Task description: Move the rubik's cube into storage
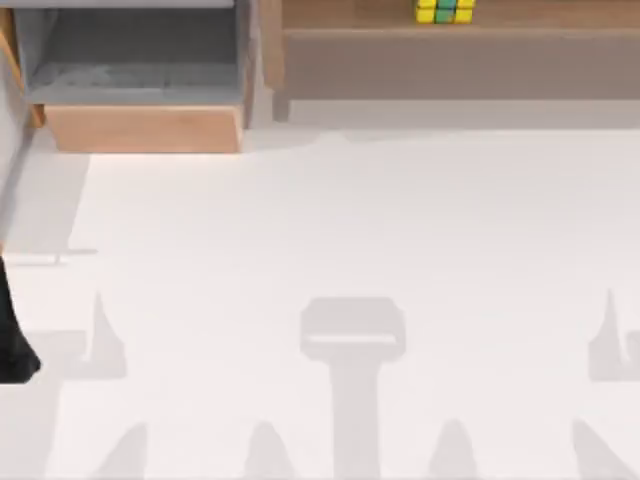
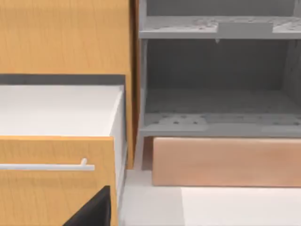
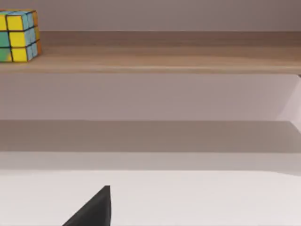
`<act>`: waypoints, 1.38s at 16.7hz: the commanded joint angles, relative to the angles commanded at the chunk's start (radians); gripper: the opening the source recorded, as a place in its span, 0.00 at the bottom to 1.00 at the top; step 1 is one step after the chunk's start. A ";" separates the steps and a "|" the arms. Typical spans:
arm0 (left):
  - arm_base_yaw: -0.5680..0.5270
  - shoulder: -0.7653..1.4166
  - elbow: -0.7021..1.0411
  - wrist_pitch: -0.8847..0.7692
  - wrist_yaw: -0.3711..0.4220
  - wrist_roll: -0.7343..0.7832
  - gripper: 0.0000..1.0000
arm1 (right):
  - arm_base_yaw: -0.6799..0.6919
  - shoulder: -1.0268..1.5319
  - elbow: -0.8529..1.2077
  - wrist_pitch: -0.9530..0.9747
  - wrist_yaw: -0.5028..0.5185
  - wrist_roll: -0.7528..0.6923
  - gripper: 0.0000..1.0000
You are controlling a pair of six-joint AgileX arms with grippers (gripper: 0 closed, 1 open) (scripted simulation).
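Left jaws: a dark wedge (image 2: pixel 91 212) juts into the left wrist view's edge in front of the orange cabinet; whether the jaws are open or closed cannot be told, and nothing is seen in their hold.
Left arm: a dark piece (image 1: pixel 12 340) shows at the top view's left edge, on the near side of the storage and well apart from it.
Right jaws: a dark wedge (image 3: pixel 94 209) shows in the right wrist view above the white worktop, in front of the shelf; how far they are open cannot be told, and nothing is seen held.
Rubik's cube (image 1: pixel 445 10): sits on the upper board of the long brown shelf, to the right of the storage and apart from it; in the right wrist view (image 3: pixel 19 36) it stands upright, yellow, green and blue tiles facing out.
Storage (image 1: pixel 140 127): at the far left of the worktop, pulled open, grey floor bare, light wood front panel toward the arms; the left wrist view (image 2: pixel 225 160) looks straight into it.
Shelf (image 1: pixel 450 55): just right of the storage, along the far edge.
Orange cabinet (image 2: pixel 61 37): just left of the storage, with a drawer bearing a pale bar handle (image 2: pixel 47 165).
Worktop (image 1: pixel 340 230): white, spreading out in front of the storage.
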 joint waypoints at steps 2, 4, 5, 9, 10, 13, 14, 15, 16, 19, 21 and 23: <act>0.000 0.000 0.000 0.000 0.000 0.000 1.00 | 0.000 0.000 0.000 0.000 0.000 0.000 1.00; -0.014 0.030 0.030 0.015 -0.012 -0.002 1.00 | 0.000 0.000 0.000 0.000 0.000 0.000 1.00; -0.028 0.061 0.059 0.029 -0.024 -0.004 1.00 | 0.000 0.000 0.000 0.000 0.000 0.000 1.00; -0.121 0.289 0.255 0.113 -0.111 -0.007 1.00 | 0.000 0.000 0.000 0.000 0.000 0.000 1.00; -0.153 0.371 0.319 0.139 -0.140 -0.007 1.00 | 0.000 0.000 0.000 0.000 0.000 0.000 1.00; -0.262 0.668 0.534 0.224 -0.241 -0.002 1.00 | 0.000 0.000 0.000 0.000 0.000 0.000 1.00; -0.302 0.779 0.612 0.253 -0.278 0.000 1.00 | 0.000 0.000 0.000 0.000 0.000 0.000 1.00; -0.342 0.894 0.691 0.283 -0.315 0.003 1.00 | 0.000 0.000 0.000 0.000 0.000 0.000 1.00; -0.383 1.012 0.771 0.313 -0.354 0.006 1.00 | 0.000 0.000 0.000 0.000 0.000 0.000 1.00; -0.506 1.375 1.012 0.403 -0.468 0.015 1.00 | 0.000 0.000 0.000 0.000 0.000 0.000 1.00; -0.584 1.612 1.169 0.462 -0.542 0.019 1.00 | 0.000 0.000 0.000 0.000 0.000 0.000 1.00; -0.656 1.835 1.317 0.518 -0.610 0.022 1.00 | 0.000 0.000 0.000 0.000 0.000 0.000 1.00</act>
